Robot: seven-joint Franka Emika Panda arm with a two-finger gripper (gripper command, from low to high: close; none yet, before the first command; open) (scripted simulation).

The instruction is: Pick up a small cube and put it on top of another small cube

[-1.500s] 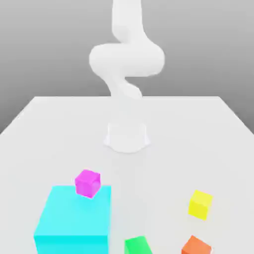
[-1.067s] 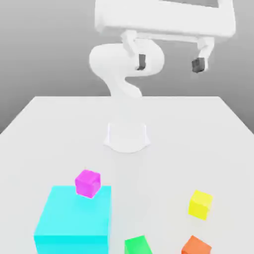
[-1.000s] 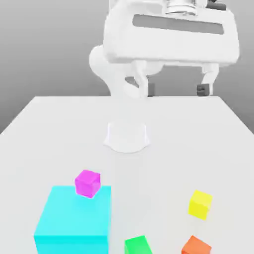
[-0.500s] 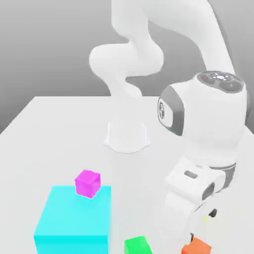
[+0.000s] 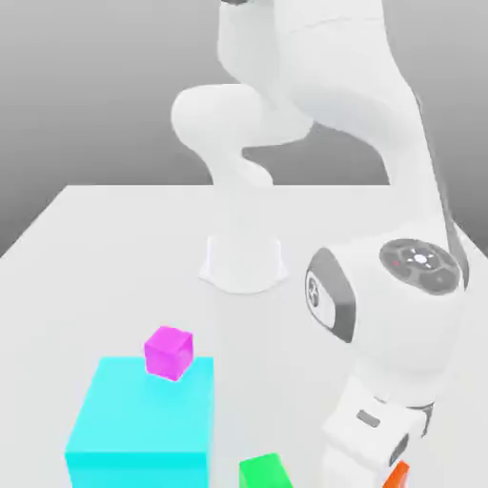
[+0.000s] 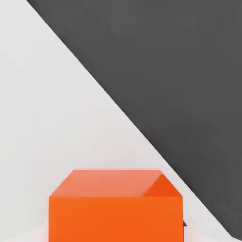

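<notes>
The small orange-red cube (image 6: 116, 205) sits on the white table right under my hand, close up in the hand view. In the exterior view only a sliver of that cube (image 5: 398, 474) peeks out at the lower edge, beside my lowered gripper (image 5: 389, 469). The jaws are shut on the cube's sides. The small magenta-pink cube (image 5: 169, 353) rests on the back corner of the big cyan block (image 5: 143, 419), well off to the exterior view's left of my hand.
A green cube (image 5: 264, 473) lies at the front edge, between the cyan block and my hand. The arm's base (image 5: 244, 262) stands mid-table. In the hand view the table's edge (image 6: 142, 134) runs diagonally just beyond the orange-red cube, with dark floor past it.
The hand has dropped lower over the orange-red cube and the jaws have gone from wide open to shut on it. The arm now covers the yellow cube.
</notes>
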